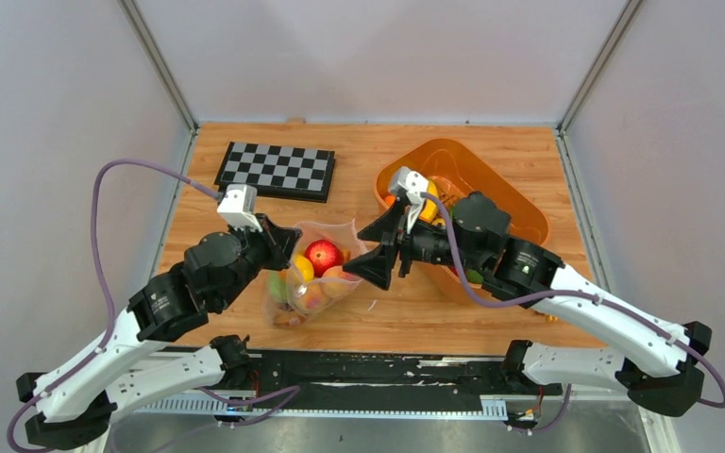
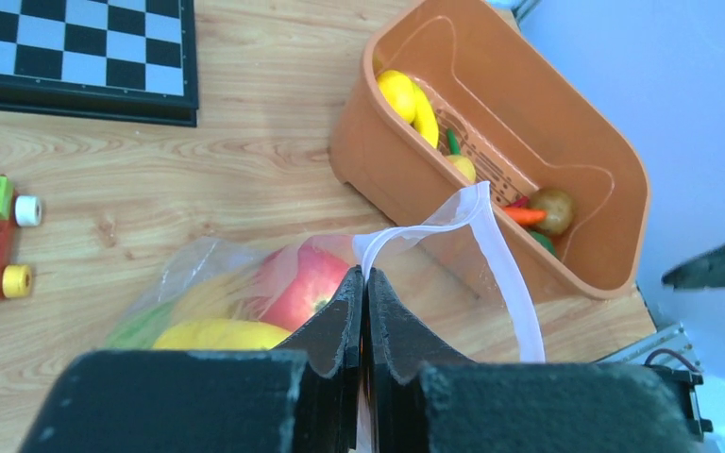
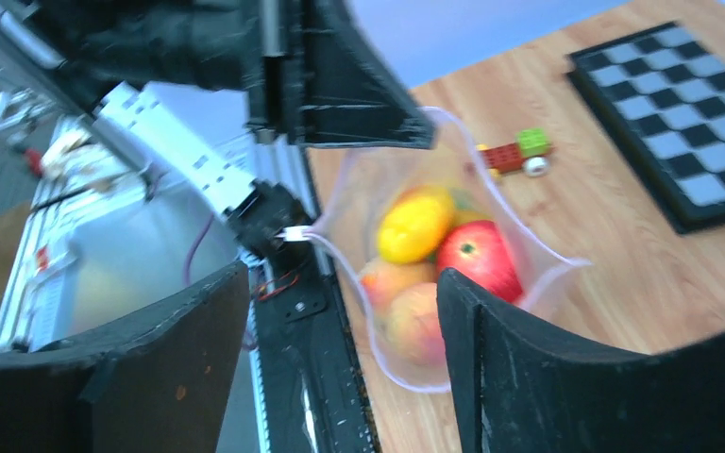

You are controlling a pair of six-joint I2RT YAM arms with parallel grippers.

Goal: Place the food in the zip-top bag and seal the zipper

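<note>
Left end effector (image 2: pixel 365 280) pinches the zipper (image 2: pixel 418 230) of the bag (image 2: pixel 192 260). Right end effector (image 3: pixel 340 280) stands open, empty, facing its mouth.

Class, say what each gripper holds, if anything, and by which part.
Left gripper pinches the bag by its zipper; right gripper holds nothing.

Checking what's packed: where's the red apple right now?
In the top view, the red apple lies inside the zip-top bag near the table's middle, beside a yellow fruit, left of the orange tub.
</note>
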